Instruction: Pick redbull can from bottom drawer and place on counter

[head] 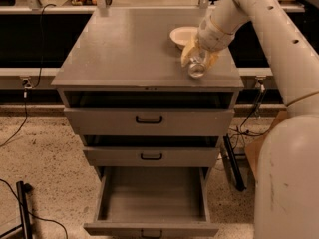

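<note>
We note the broad matte grey counter (pixel 129 44) above the deep grey bottom drawer (pixel 152 200), which stands open. Over the counter's front right corner, the yellowish two-finger gripper (pixel 198 58) opens around the slim silver redbull can (pixel 197 69) beside a round cream bowl (pixel 180 34); the can's long axis tilts, shiny end toward us.
</note>
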Tool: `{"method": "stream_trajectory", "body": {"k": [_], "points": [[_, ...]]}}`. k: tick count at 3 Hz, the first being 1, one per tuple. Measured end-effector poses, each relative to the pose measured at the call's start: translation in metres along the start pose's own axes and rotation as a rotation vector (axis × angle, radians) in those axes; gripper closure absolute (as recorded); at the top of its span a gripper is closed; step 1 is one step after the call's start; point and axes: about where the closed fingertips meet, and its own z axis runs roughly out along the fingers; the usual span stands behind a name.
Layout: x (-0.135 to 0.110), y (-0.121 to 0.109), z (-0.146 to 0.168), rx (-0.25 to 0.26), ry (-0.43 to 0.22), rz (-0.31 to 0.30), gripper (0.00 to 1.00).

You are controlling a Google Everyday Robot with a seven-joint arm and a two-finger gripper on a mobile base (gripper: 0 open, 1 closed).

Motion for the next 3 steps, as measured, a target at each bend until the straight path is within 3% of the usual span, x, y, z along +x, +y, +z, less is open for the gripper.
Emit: {"method": "stream_trajectory", "body": {"k": [1,2,3], "points": [[0.001,0.003,0.004,-0.032,-0.001,0.008,0.10],[0.000,-0.001,-0.002,-0.027,0.012,-0.002,0.00],[-0.001,-0.011,-0.019,-0.015,0.044,-0.027,0.00]]}}
